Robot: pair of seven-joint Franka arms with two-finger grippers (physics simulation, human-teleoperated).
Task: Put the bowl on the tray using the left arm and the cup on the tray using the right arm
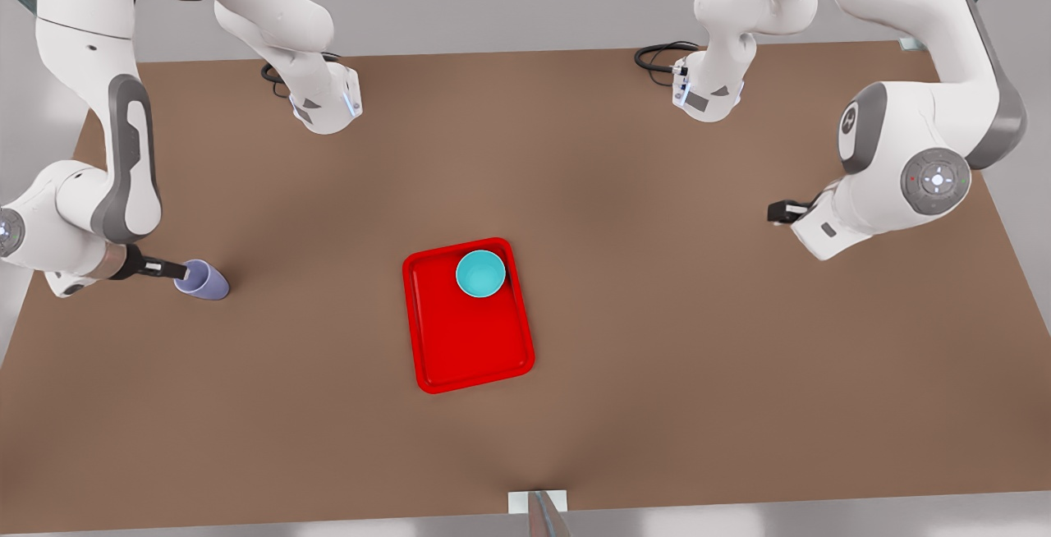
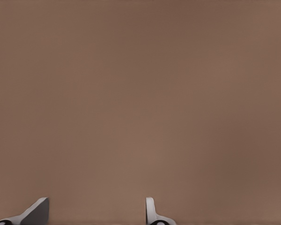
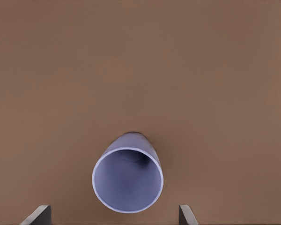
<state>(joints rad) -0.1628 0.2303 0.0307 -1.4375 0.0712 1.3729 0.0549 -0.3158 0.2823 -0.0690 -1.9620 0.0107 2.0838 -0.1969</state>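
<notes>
**Bowl on the tray, cup on the table under the right gripper**

The red tray [image 1: 470, 332] lies near the middle of the brown table [image 1: 698, 340], and everything else is best placed from it. The turquoise bowl [image 1: 480, 273] sits upright inside the tray, tucked into the corner farthest from the camera and toward the front view's right, close against the raised rim.

The lavender cup [image 1: 203, 280] stands on the bare table well apart from the tray, off toward the front view's left and roughly level with the tray's far edge. The right gripper [image 1: 182, 275] is at the cup's rim on the side away from the tray. From the right wrist view the cup [image 3: 127, 179] is seen mouth-up between the two fingertips [image 3: 37, 214], which stand spread wider than the cup and clear of its wall, so the pincer is released and grips nothing.

The left gripper [image 1: 778, 211] hangs over bare table well off to the tray's other side, toward the front view's right, and waits there. In the left wrist view its fingertips [image 2: 152, 211] are parted with plain tabletop between them [image 2: 140, 103]; it, too, is released and empty.
</notes>
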